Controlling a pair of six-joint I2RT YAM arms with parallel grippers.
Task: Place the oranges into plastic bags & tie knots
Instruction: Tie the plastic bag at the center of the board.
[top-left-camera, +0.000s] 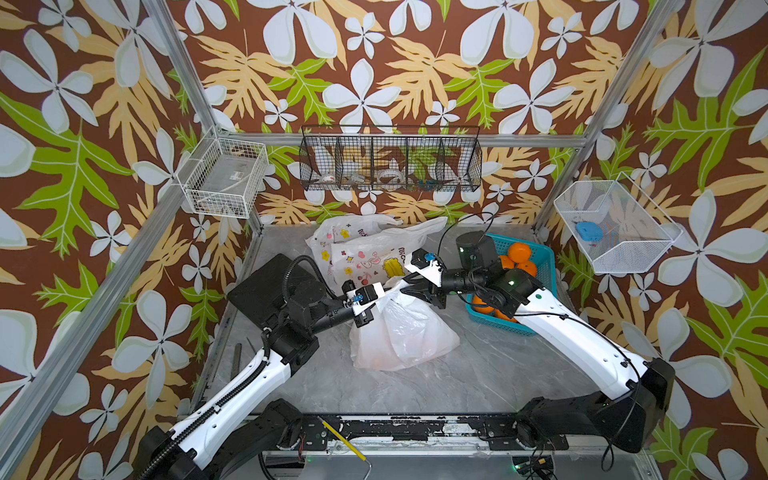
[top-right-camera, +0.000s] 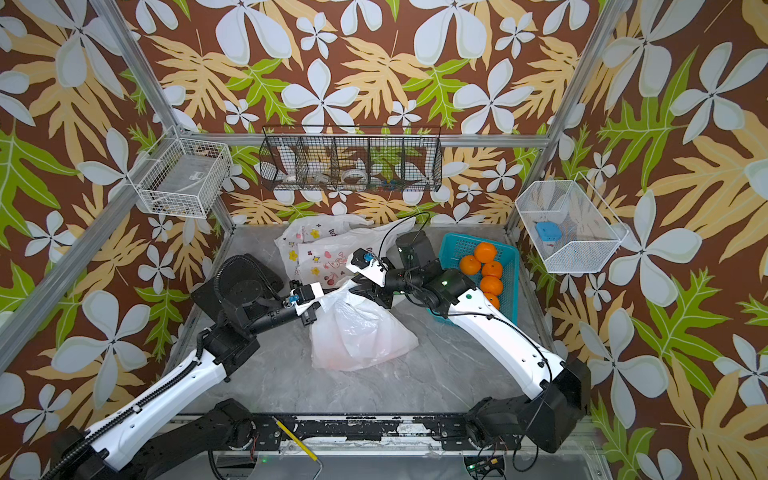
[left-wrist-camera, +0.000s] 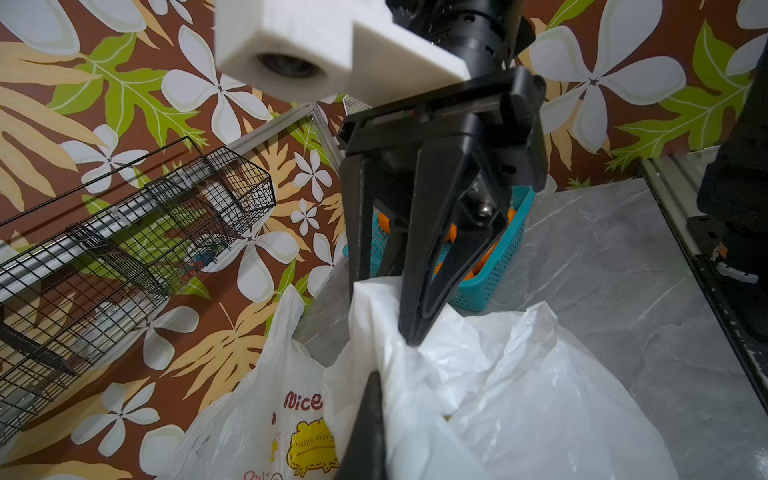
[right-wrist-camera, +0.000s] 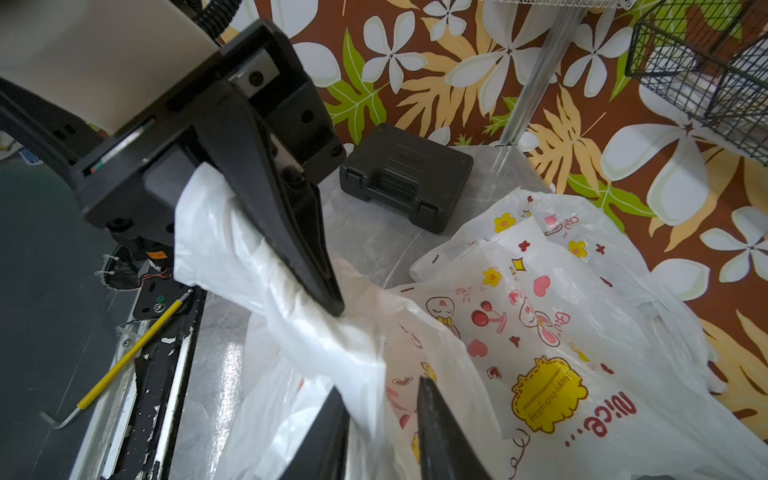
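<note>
A filled white plastic bag (top-left-camera: 405, 336) stands mid-table in both top views, and an orange tint shows through its lower film (top-right-camera: 343, 361). My left gripper (right-wrist-camera: 332, 303) is shut on one twisted handle strip at the bag's top. My right gripper (right-wrist-camera: 382, 386) hangs over the same bunched top, its jaws apart with loose film between them. Two printed plastic bags (top-left-camera: 365, 249) lie flat behind. Several oranges (top-right-camera: 485, 252) sit in the teal basket (top-right-camera: 457, 245) at the right, partly hidden by my right arm. No knots are in view.
A black case (top-left-camera: 266, 286) lies at the table's left. A yellow-handled hex key (top-left-camera: 343, 440) rests on the front rail. A black wire rack (top-left-camera: 390, 158) hangs on the back wall, and white wire baskets (top-left-camera: 224, 178) (top-left-camera: 615, 228) hang on both sides.
</note>
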